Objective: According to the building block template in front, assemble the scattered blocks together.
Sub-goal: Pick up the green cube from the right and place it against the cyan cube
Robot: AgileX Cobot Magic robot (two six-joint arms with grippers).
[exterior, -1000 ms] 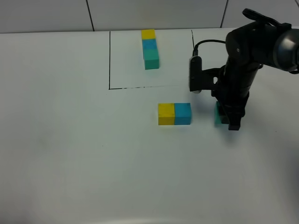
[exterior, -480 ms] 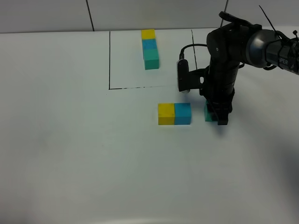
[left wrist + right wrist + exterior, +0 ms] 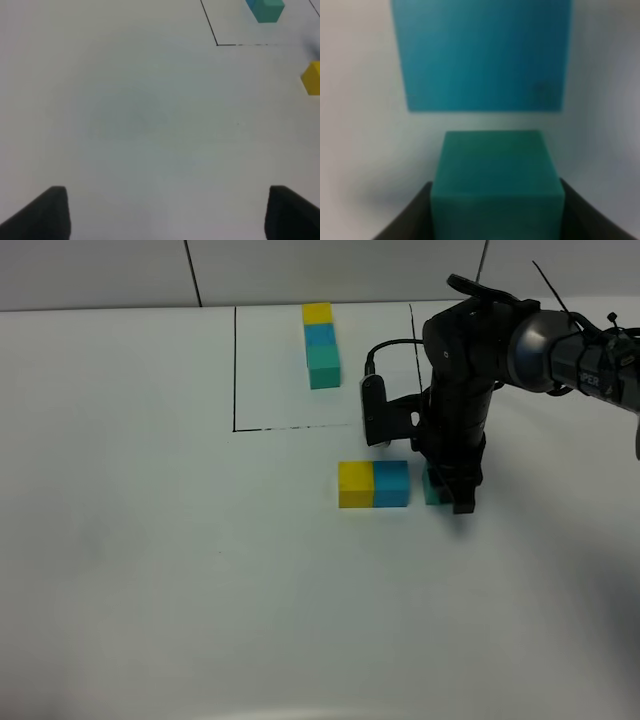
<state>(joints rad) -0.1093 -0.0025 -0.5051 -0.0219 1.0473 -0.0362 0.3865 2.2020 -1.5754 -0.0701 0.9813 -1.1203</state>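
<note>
One of two joins is judged done: the yellow block (image 3: 355, 485) and the blue block (image 3: 391, 484) are seated face to face on the counter (image 3: 150, 570), just outside the black outline (image 3: 235, 370) that frames the building block template (image 3: 321, 344). The template order (yellow, blue, teal-green) is matched so far by the row being built. The teal-green block (image 3: 432, 487) is clamped between the fingers of the right tool (image 3: 455, 492), low at the counter and just beside the free face of the blue block. In the right wrist view a thin strip of counter is seen between the teal-green block (image 3: 497, 180) and the blue block (image 3: 482, 52), so the last join is not yet closed. Whether the teal-green block is resting on the counter or held slightly above it cannot be told. Alignment looks roughly square, though the wrist picture is blurred. The left tool (image 3: 162, 215) is released, with its jaws spread wide over bare counter and nothing between them, well apart from the row; only the yellow block (image 3: 312, 77) and the teal end of the template (image 3: 267, 10) are caught at the edge of its view. What is left, as judged: the gap is to be closed, the block let go, and the right arm withdrawn without the row being dragged.
</note>
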